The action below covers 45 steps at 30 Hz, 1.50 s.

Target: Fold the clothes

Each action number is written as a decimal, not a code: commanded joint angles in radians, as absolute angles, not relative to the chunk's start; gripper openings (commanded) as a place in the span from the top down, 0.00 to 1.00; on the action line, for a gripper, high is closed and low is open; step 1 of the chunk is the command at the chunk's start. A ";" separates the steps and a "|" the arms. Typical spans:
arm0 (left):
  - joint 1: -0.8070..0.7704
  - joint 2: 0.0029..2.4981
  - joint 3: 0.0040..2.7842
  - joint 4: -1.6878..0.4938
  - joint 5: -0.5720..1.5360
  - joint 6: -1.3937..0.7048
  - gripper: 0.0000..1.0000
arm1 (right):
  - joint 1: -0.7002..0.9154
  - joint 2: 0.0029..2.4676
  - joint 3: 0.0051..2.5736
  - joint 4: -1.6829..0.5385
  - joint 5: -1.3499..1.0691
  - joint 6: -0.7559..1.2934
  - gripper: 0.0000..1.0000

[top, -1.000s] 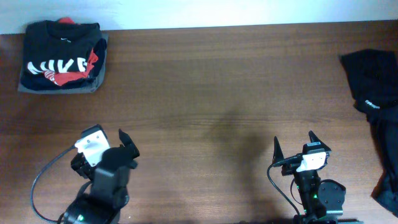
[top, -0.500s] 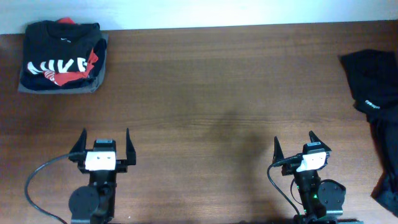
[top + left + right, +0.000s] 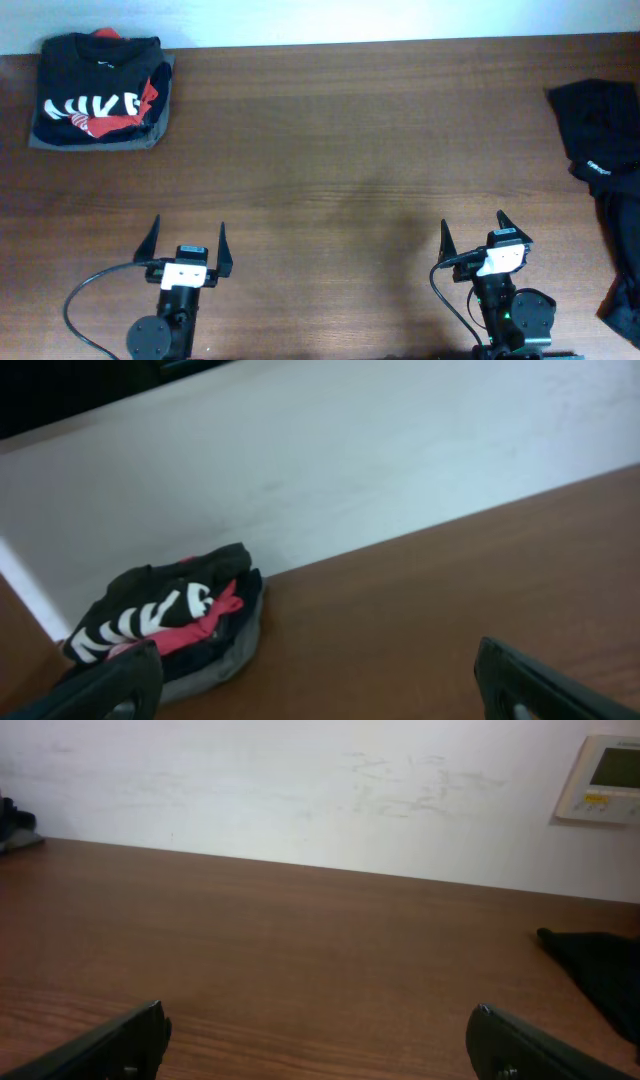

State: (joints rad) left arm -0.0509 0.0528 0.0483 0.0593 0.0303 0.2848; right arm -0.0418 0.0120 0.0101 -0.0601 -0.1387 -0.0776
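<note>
A folded stack of clothes, black with white lettering and red on top and a grey piece beneath, lies at the table's far left corner; the left wrist view shows this stack by the wall. Loose black clothes lie crumpled at the right edge, and one dark corner of them shows in the right wrist view. My left gripper stands open near the front left, nothing between its fingers. My right gripper is open at the front right, also holding nothing.
Bare brown wooden tabletop stretches between the two piles. A white wall runs along the far edge, with a small wall panel at the right. Cables trail from both arm bases.
The left arm has swung round from a slanted pose to face straight ahead and shifted right. The right arm and both piles have not moved.
</note>
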 commanded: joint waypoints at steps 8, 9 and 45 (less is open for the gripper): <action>-0.044 0.005 0.008 0.048 0.083 0.353 0.01 | -0.046 0.003 0.006 -0.068 -0.126 -0.066 0.01; -0.044 0.005 0.008 0.048 0.083 0.361 0.01 | -0.046 0.003 0.006 -0.068 -0.126 -0.066 0.01; 0.023 0.005 0.009 -0.073 0.086 0.307 0.01 | -0.046 0.004 0.006 -0.068 -0.126 -0.066 0.01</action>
